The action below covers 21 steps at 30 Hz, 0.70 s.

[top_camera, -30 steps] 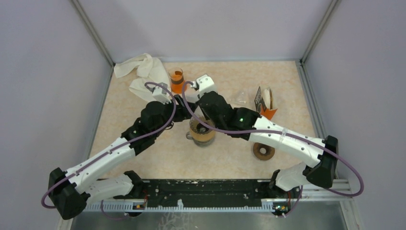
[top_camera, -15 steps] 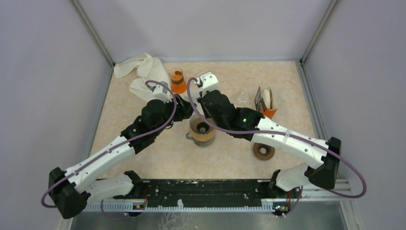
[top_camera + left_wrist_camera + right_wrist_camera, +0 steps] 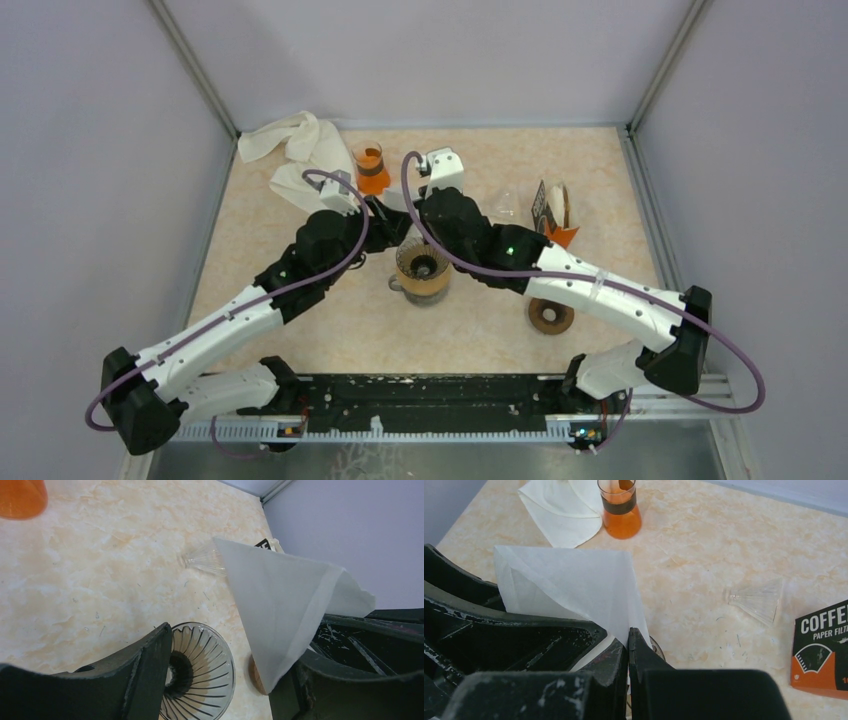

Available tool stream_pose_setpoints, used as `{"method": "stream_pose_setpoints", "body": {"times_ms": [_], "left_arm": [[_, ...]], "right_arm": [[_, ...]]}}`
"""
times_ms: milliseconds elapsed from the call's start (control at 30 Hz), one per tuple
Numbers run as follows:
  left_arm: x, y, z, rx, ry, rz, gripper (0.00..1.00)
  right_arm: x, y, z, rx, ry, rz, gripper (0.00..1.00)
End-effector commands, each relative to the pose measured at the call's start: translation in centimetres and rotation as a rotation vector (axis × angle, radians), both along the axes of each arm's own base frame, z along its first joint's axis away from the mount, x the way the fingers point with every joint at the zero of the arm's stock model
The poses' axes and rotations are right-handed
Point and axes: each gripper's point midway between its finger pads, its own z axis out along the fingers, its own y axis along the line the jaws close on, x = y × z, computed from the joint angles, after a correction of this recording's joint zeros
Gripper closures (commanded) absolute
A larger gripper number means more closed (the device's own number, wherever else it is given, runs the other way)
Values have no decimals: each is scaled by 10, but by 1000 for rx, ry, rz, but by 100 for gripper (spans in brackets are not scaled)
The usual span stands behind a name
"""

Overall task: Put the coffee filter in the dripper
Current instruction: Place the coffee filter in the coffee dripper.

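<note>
The ribbed glass dripper (image 3: 420, 266) stands on a brown-filled cup at mid table, and it also shows between my left fingers (image 3: 200, 675). The white paper coffee filter (image 3: 574, 585) hangs above it, pinched at one edge by my right gripper (image 3: 628, 637), which is shut on it. In the left wrist view the filter (image 3: 280, 610) hangs with its tip against the right-hand finger. My left gripper (image 3: 230, 655) is open, beside the filter and higher than the dripper. In the top view both grippers, left (image 3: 385, 215) and right (image 3: 408, 228), meet just behind the dripper.
An orange-filled beaker (image 3: 370, 168) and a crumpled white cloth (image 3: 295, 150) lie at the back left. A second clear dripper (image 3: 505, 205) lies on its side beside the coffee filter box (image 3: 552, 215). A brown ring (image 3: 550, 316) sits at the front right.
My right wrist has shifted slightly back and to the right with the filter, uncovering more of the dripper. The left arm has hardly moved.
</note>
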Motion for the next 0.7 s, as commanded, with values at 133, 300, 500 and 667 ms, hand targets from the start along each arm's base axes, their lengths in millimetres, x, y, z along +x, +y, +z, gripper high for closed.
{"method": "stream_pose_setpoints", "body": {"times_ms": [133, 300, 500, 667], "left_arm": [[0, -2, 16, -52, -47, 24, 32], [1, -1, 11, -29, -48, 37, 39], [2, 3, 4, 18, -35, 63, 55], [0, 8, 10, 30, -37, 71, 74]], "right_arm": [[3, 9, 9, 117, -1, -59, 100], [6, 7, 8, 141, 4, -97, 100], [5, 6, 4, 130, 13, -101, 100], [6, 5, 2, 99, -5, -84, 100]]}}
